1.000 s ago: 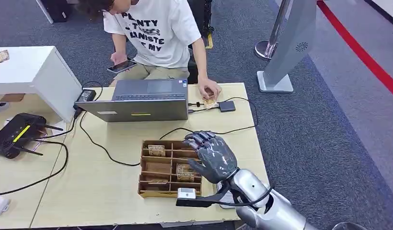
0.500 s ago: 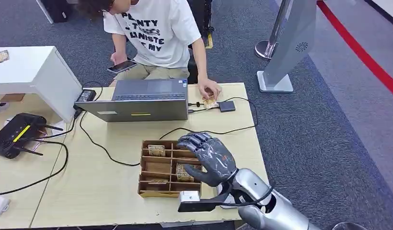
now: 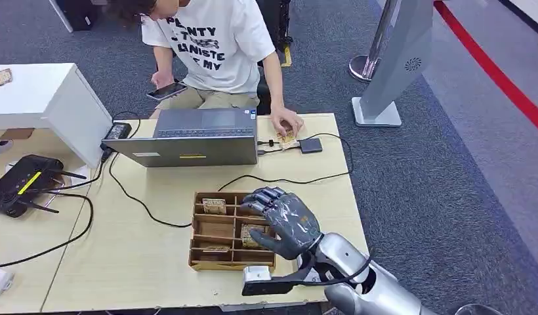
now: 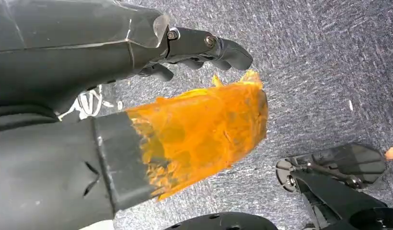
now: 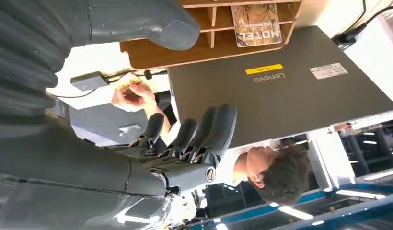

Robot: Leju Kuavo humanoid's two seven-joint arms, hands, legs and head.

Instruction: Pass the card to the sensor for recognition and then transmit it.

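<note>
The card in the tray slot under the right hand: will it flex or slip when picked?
The card looks thin and flat, so probably stiff but light. It stands in a narrow slot of the wooden tray, likely awkward to pinch. The right hand hovers over it.

Tray (image 3: 199, 262) at table's (image 3: 148, 275) near edge, cards in its compartments. Right hand (image 3: 285, 220) over tray's right side. Laptop (image 3: 191, 141) behind tray, toward far edge. Sensor (image 3: 311, 145) right of laptop; person's hand (image 3: 286, 123) just beside it with card (image 3: 287, 140). Person (image 3: 210, 46) beyond table. Router (image 3: 20, 184) far left.
</note>
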